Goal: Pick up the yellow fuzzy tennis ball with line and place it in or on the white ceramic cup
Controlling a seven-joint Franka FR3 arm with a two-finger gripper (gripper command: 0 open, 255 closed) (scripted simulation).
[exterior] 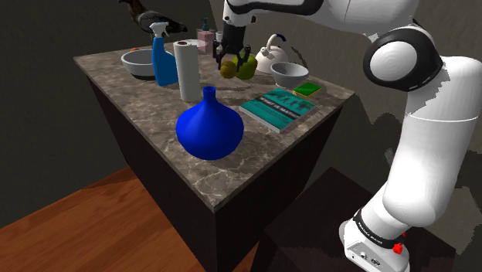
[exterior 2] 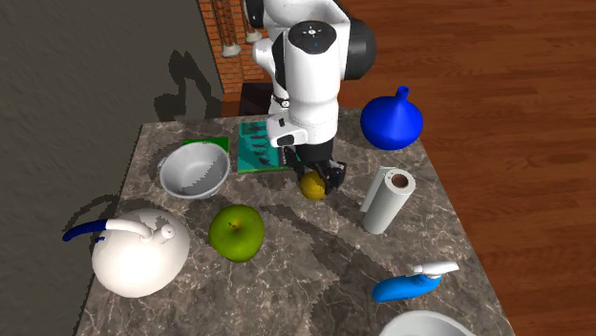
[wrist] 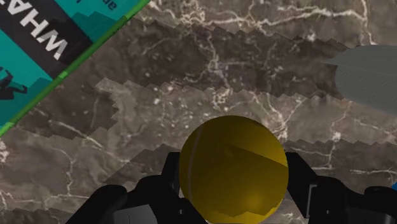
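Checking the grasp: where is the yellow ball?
Second exterior view: yellow ball clasped in the black gripper, right of the green apple, near the teal book.

We see the yellow ball (wrist: 233, 167) clasped between our black fingers (wrist: 299, 177), one on each side. Beyond it lies the dark marbled bench (wrist: 222, 70), with a teal book (wrist: 44, 44) and, well apart, a grey shape (wrist: 369, 79).

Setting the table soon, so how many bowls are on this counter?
2. One bowl sits next to the kettle and teal book; the other bowl stands by the blue spray bottle. The arm may hide more.
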